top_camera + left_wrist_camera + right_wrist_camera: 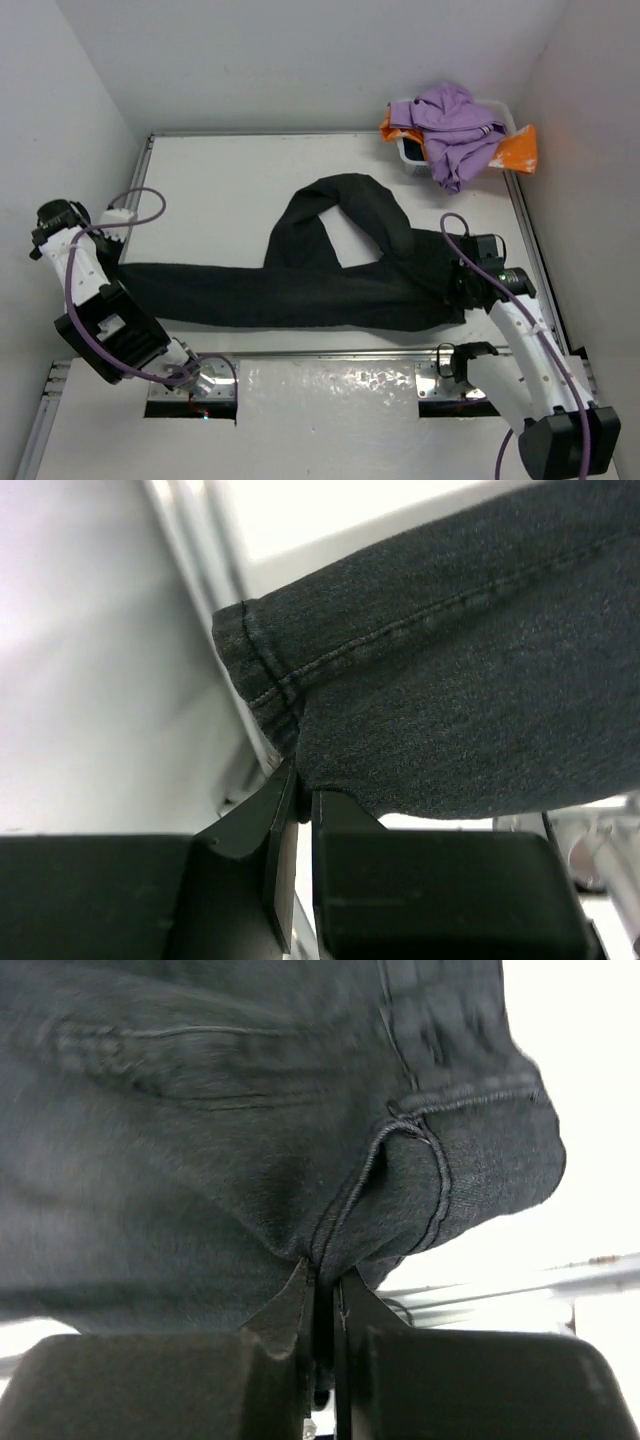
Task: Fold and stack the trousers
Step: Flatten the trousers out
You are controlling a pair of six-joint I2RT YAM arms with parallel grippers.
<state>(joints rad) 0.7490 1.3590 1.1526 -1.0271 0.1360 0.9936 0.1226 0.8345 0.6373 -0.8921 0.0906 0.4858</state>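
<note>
The black trousers [300,290] lie across the white table, one leg stretched straight to the left, the other leg looped up toward the middle [340,205]. My left gripper [112,262] is shut on the hem of the straight leg [300,710] at the table's left side. My right gripper [462,290] is shut on the waist end, pinching a seam of the fabric [400,1160]. In both wrist views the fabric hangs out of the closed fingers.
A white bin [412,150] at the back right corner holds a purple garment [455,130] and an orange cloth [518,150]. Metal rails edge the table [330,352]. White walls stand close on the left, back and right.
</note>
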